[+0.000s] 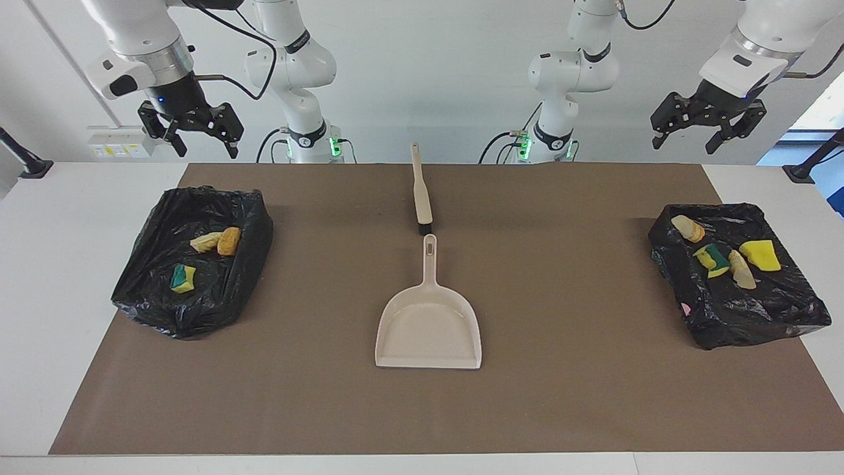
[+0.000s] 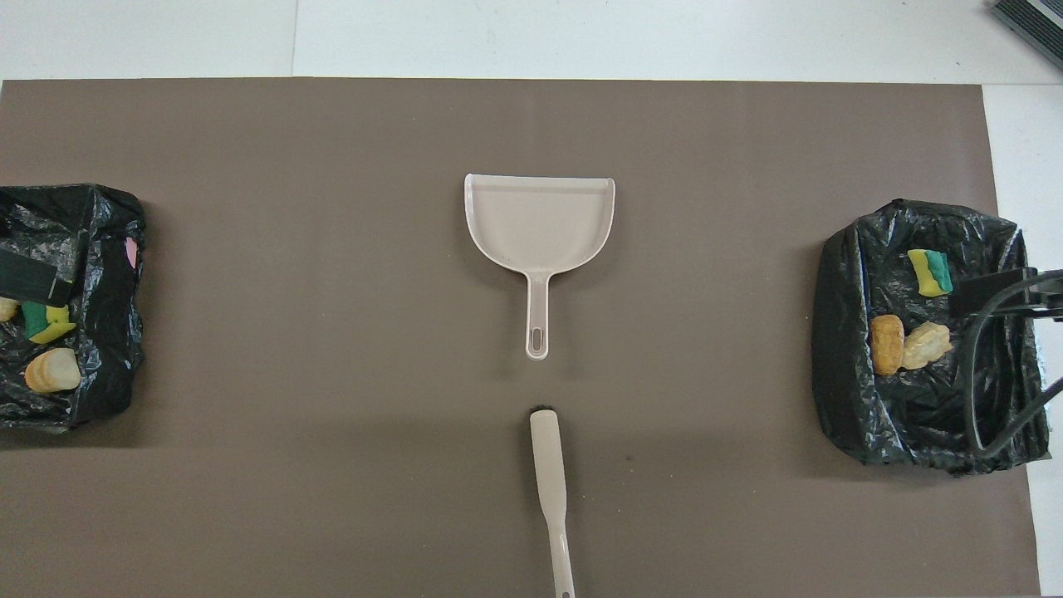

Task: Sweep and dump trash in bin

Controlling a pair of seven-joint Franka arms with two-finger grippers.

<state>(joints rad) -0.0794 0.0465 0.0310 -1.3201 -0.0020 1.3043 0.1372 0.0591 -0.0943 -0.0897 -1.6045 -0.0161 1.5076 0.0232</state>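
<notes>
From across the table, both arms hang raised at the robots' edge. The right gripper (image 1: 191, 128) is up over the table edge beside the bin at its own end, fingers spread wide with nothing between them. The left gripper (image 1: 709, 122) hangs likewise above its end, fingers also wide and empty. On the brown mat (image 1: 560, 369) a beige dustpan (image 1: 428, 326) lies flat at the middle, handle pointing toward the robots. The brush (image 1: 421, 194) lies just nearer the robots, in line with that handle, apart from it. The trash sits in two black-bagged bins: three pieces (image 1: 211, 254) in the bin at the right arm's end (image 1: 191, 310), four pieces (image 1: 725, 251) in the bin at the left arm's end (image 1: 758, 323).

From overhead, the arms barely appear: only dark gripper parts and cables overlap the bins at the picture's sides. The dustpan (image 2: 540, 220) is seen open-mouthed away from the robots, and the brush (image 2: 550, 482) shows its dark bristle end toward the pan. The right-end bin (image 2: 847, 349) shows all three scraps (image 2: 901, 340); the left-end bin (image 2: 108, 349) is cut off, with its trash (image 2: 50, 349) only partly seen
</notes>
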